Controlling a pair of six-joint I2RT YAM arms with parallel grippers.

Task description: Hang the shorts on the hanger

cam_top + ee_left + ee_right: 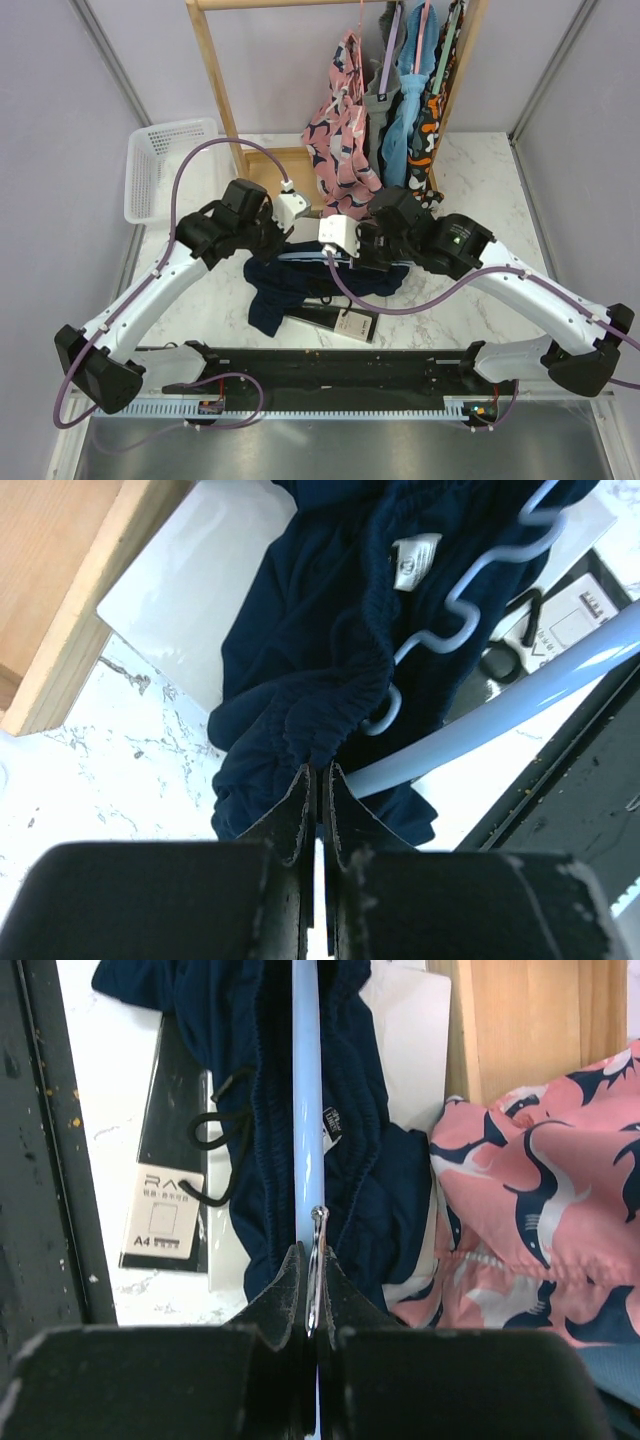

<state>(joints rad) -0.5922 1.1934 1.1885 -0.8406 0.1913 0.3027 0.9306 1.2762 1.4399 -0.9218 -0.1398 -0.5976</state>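
Observation:
The navy shorts (pixel 285 285) lie bunched on the table between my two grippers, under the light-blue hanger (pixel 305 257). In the left wrist view, my left gripper (pixel 318 772) is shut on the gathered waistband of the shorts (pixel 310 630), right beside the hanger's bar (pixel 520 695) and its wavy notched edge (pixel 470 590). In the right wrist view, my right gripper (pixel 314 1255) is shut on the hanger's metal hook, and the blue bar (pixel 306 1080) runs straight away from it across the shorts (pixel 370 1160). From above, the left gripper (pixel 275 240) and the right gripper (pixel 360 252) sit close together.
A wooden clothes rack (pixel 215 80) stands behind, with a pink patterned garment (pixel 340 130) and other clothes hanging on it. A white basket (pixel 160 165) is at the far left. A black A4 packet (pixel 335 320) and a white sheet (pixel 190 590) lie under the shorts.

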